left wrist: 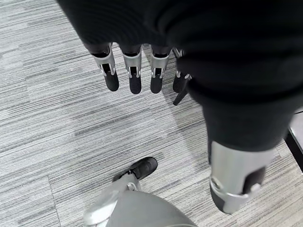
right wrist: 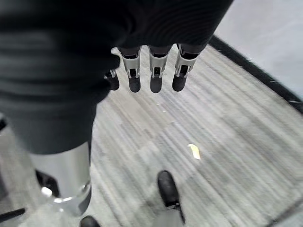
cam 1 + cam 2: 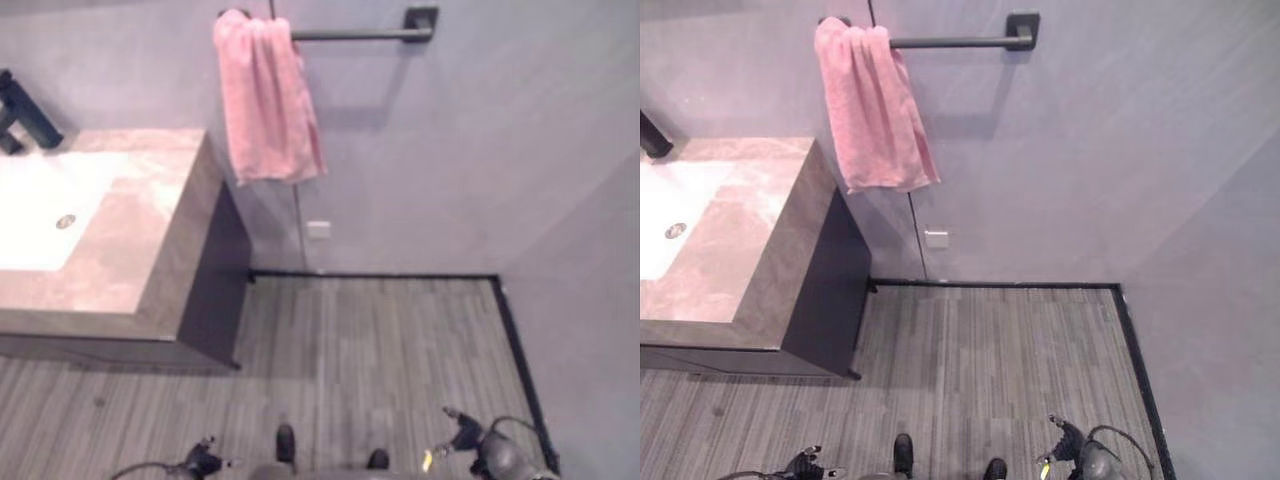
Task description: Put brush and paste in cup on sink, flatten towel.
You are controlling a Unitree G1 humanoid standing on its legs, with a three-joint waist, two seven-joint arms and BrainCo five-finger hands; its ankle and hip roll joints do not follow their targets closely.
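A pink towel (image 3: 266, 98) hangs bunched at the left end of a dark wall rail (image 3: 350, 35), its folds falling below the rail. To the left stands the sink counter (image 3: 135, 240) with a white basin (image 3: 40, 205) and a black tap (image 3: 25, 115). My left hand (image 1: 135, 71) hangs low over the wood-look floor, fingers straight and holding nothing; it appears at the bottom edge of the left eye view (image 3: 200, 462). My right hand (image 2: 156, 71) hangs the same way at the lower right (image 3: 465, 435), open and empty.
The counter's dark cabinet side (image 3: 215, 280) reaches the floor next to the towel wall. A white wall plate (image 3: 318, 229) sits under the towel. A black skirting (image 3: 370, 274) runs along the walls. A small yellow mark (image 2: 194, 151) lies on the floor.
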